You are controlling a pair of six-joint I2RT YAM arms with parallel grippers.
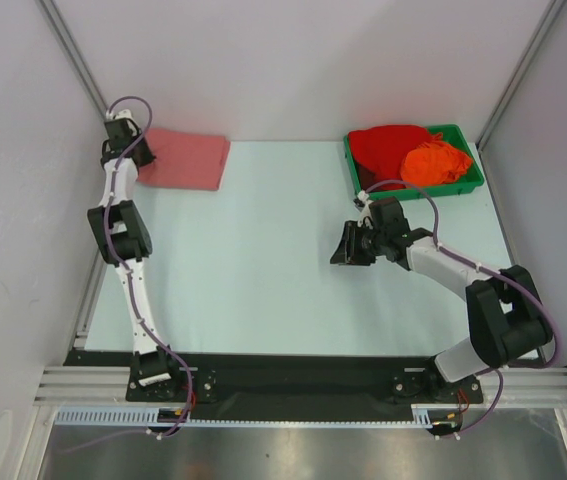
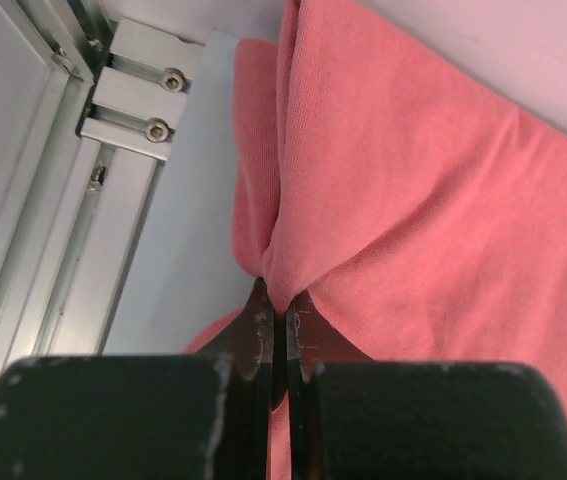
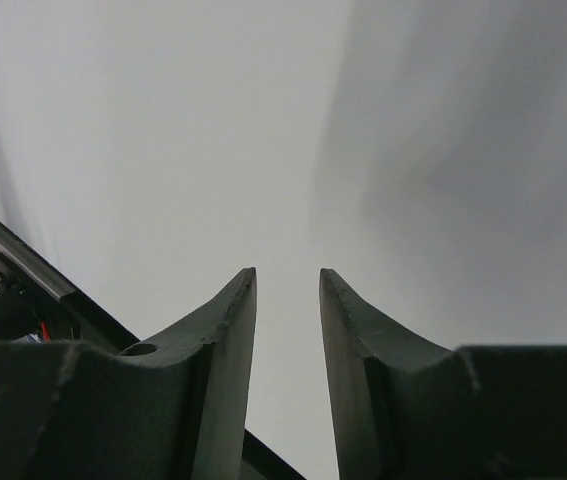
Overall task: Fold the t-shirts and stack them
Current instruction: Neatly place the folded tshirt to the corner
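One pale desk [image 1: 263, 260], walled in white on three sides. Two black-and-white arms bolted at its near edge: left arm [image 1: 123, 240] reaching to the far left corner, right arm [image 1: 463, 280] bent over the right half.

Three t-shirts in all. One salmon t-shirt [image 1: 191, 158], the largest, folded into a flat rectangle at the far left corner of the desk, long axis running side to side along the back wall. One green tray [image 1: 475, 186] at the far right corner, holding the other two. One red t-shirt [image 1: 383, 148], bunched, spilling over the tray's left rim. One orange t-shirt [image 1: 435, 163], smaller, crumpled, lying against the red one's right side. No clear long axis to either bundle.

Seen only from the left wrist: left fingers [image 2: 260, 330] pressed together on a pinch of the salmon cloth at its left end, creases fanning out from the pinch. Just beside the cloth, one aluminium frame rail [image 2: 113, 200] with two screws [image 2: 171, 80]. From above, that grip hidden under the wrist.

Seen only from the right wrist: right fingers [image 3: 228, 340] parted by a plain gap and empty. From above, placed over the desk's middle, near the tray but apart from it, the gap itself too small to tell.
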